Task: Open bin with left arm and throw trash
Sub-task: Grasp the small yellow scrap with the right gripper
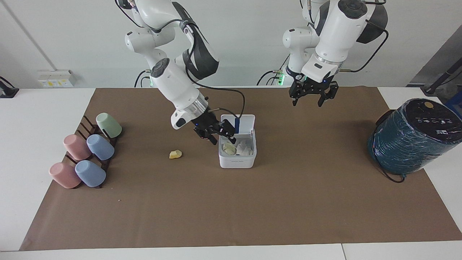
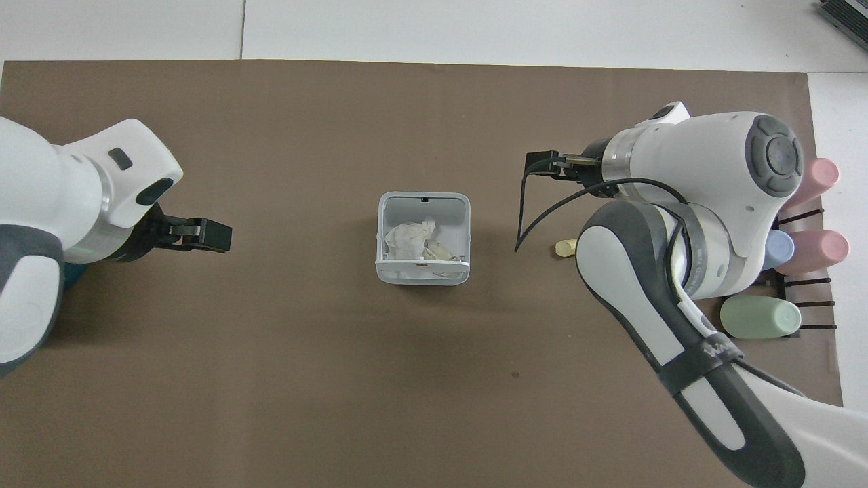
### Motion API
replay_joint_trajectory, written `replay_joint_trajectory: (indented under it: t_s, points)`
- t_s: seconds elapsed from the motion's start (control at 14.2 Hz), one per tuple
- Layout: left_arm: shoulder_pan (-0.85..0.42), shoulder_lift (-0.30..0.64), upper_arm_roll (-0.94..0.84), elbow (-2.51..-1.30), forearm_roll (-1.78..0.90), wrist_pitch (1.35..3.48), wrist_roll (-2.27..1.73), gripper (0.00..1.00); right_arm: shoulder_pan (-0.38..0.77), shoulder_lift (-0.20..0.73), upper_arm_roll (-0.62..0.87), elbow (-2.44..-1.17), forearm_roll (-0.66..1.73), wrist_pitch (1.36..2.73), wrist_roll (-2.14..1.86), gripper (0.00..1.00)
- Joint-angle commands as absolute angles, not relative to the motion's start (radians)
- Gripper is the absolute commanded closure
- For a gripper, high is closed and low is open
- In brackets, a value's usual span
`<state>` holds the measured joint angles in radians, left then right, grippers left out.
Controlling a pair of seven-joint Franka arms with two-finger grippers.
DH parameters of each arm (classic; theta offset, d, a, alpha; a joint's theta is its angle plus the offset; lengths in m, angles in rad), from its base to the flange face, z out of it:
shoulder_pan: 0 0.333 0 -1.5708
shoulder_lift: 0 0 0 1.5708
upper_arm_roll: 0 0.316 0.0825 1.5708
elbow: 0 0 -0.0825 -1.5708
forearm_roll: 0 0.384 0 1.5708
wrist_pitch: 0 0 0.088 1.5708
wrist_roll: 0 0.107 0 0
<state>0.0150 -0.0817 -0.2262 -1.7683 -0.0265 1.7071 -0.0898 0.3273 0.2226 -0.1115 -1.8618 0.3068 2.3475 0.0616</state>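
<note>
Here I see the bin [image 1: 237, 153] at the middle of the brown mat [image 1: 252, 209] on the bench [image 1: 36, 119], its lid [image 1: 242, 124] standing up on the side nearer the robots. Inside lie a white tissue wad [image 2: 409, 236] and a cream paper wad [image 2: 439, 252], side by side. The yellow scrap [image 1: 175, 154] sits on the mat beside the bin, toward the right arm's end. My right pincer [image 1: 219, 134] hangs well above the mat beside the bin on that same side, jaws spread wide and empty. The left pincer [image 1: 313, 94] waits well up over the mat near the robots, jaws wide, holding nothing. Pastel cups [image 1: 88, 153] lie on a rack [image 1: 85, 124] at the right arm's end; a teal wrapped cylinder [image 1: 411, 139] stands at the left arm's end.
</note>
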Motion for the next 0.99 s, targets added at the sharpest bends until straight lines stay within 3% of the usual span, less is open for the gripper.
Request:
replay_joint_trajectory:
  t_s: [0.0, 0.42, 0.49, 0.56, 0.63, 0.85, 0.92]
  points:
    - [-0.094, -0.081, -0.060, -1.694, -0.015, 1.620, -0.034, 0.00, 0.293, 0.179, -0.100, -2.018, 0.226, 2.378, -0.099, 0.00]
    - [-0.066, 0.001, 0.015, -1.519, -0.054, 1.488, 0.009, 0.00, 0.282, 0.187, -0.095, -2.193, 0.186, 2.479, -0.218, 0.00]
    - [-0.061, 0.027, 0.017, -1.475, -0.072, 1.465, 0.008, 0.00, 0.282, 0.189, -0.095, -2.209, 0.186, 2.508, -0.221, 0.07]
    - [-0.061, 0.046, 0.018, -1.429, -0.078, 1.445, 0.006, 0.00, 0.282, 0.192, -0.095, -2.209, 0.187, 2.513, -0.221, 0.27]
    - [-0.061, 0.064, 0.018, -1.399, -0.075, 1.424, 0.006, 0.00, 0.282, 0.198, -0.095, -2.209, 0.187, 2.517, -0.216, 0.41]
    - [-0.061, 0.127, 0.043, -1.303, -0.066, 1.349, 0.008, 0.00, 0.293, 0.228, -0.094, -2.210, 0.187, 2.569, -0.210, 0.56]
    - [-0.063, 0.129, 0.046, -1.290, -0.064, 1.320, 0.011, 0.00, 0.296, 0.229, -0.094, -2.209, 0.187, 2.565, -0.210, 0.82]
